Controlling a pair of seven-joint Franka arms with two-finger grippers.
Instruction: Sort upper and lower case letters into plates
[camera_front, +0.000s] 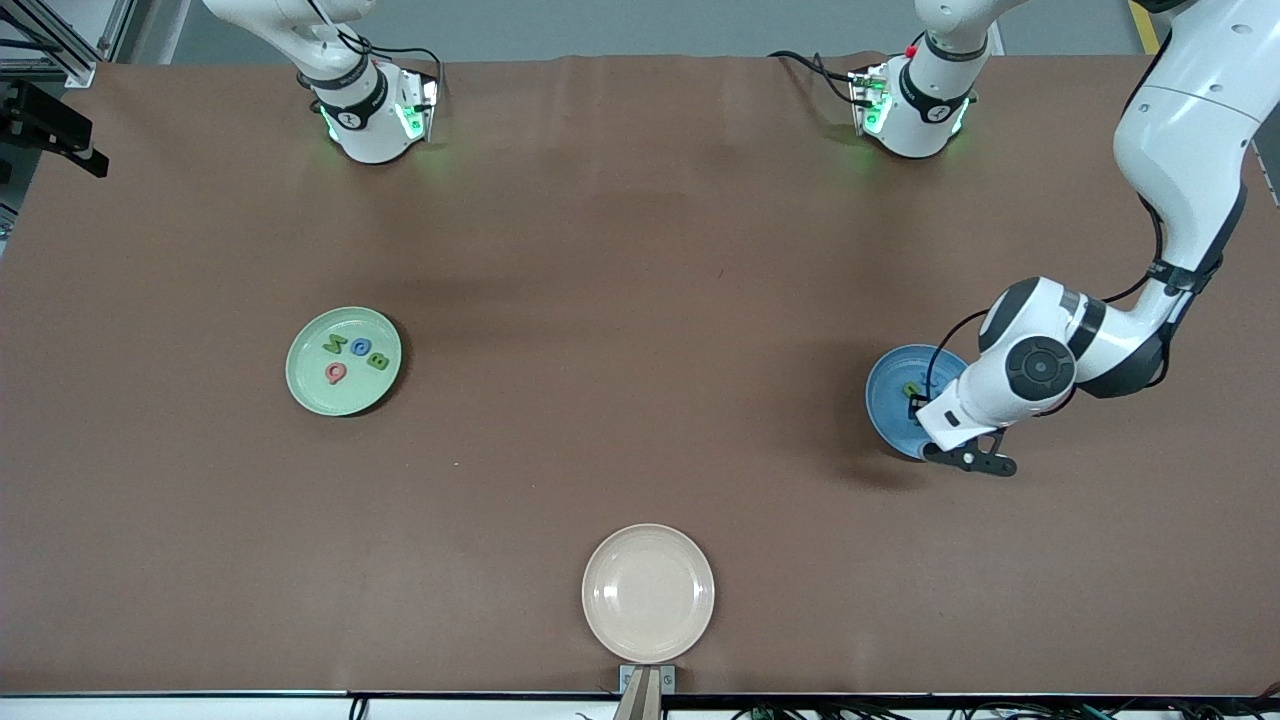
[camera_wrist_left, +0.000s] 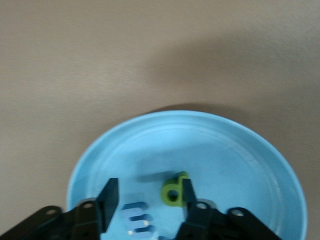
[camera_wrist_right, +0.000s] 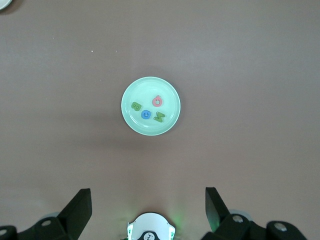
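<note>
The pale green plate (camera_front: 343, 361) lies toward the right arm's end and holds a green M (camera_front: 335, 345), a blue letter (camera_front: 361, 348), a green B (camera_front: 378, 361) and a pinkish red letter (camera_front: 336, 373). It also shows in the right wrist view (camera_wrist_right: 135, 90). The blue plate (camera_front: 890, 400) lies toward the left arm's end, partly hidden by the left hand. My left gripper (camera_wrist_left: 148, 197) is open, low over the blue plate (camera_wrist_left: 215, 150). A blue letter (camera_wrist_left: 136, 220) lies between its fingers and a green d (camera_wrist_left: 172, 191) lies against one finger. My right gripper (camera_wrist_right: 148, 207) is open and empty, waiting high above the table.
A cream-beige plate (camera_front: 648, 592) with nothing in it sits at the table edge nearest the front camera. Both arm bases (camera_front: 370, 110) stand along the farthest edge. The brown tabletop (camera_front: 640, 330) stretches between the plates.
</note>
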